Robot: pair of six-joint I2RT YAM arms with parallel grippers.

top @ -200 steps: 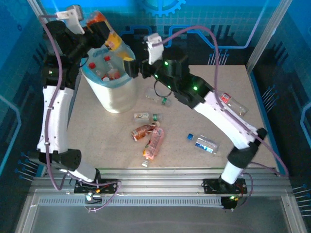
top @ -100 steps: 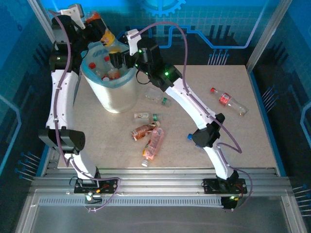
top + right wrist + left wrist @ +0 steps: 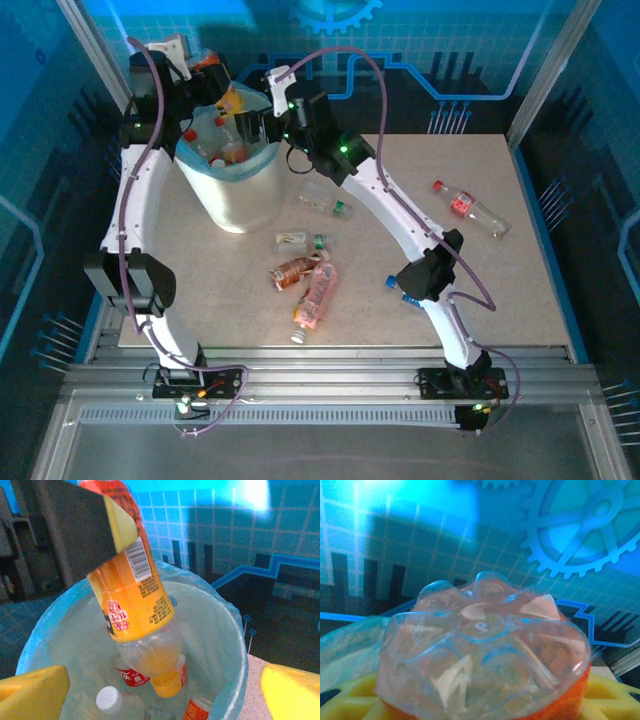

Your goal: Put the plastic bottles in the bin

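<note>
1. nearest on the speckled beige surface [image 3: 480, 300]: a pink-red plastic bottle [image 3: 317, 292] lies against a brown-red labelled bottle [image 3: 294, 272].
2. just past them lies a small clear green-capped bottle [image 3: 303, 240]. to the right, a clear blue-capped bottle [image 3: 392, 283] is mostly hidden by the right arm.
3. far right, well apart from the rest: a clear red-labelled bottle [image 3: 470, 208].
4. a second clear green-capped bottle [image 3: 325, 198] lies just beside the bin, under the right arm.
5. the large round white bin with light-blue bag liner [image 3: 240, 205] is far left on the surface. a white-capped bottle [image 3: 108, 698] and red-labelled ones lie inside.
6. right pincer [image 3: 238, 128] is over the bin's rim, yellow fingertips wide apart.
7. left pincer [image 3: 215, 78] is at the bin's far side, clamped on an orange-labelled plastic bottle [image 3: 135, 595]. it's tilted cap-down, neck inside the bin mouth.
</note>
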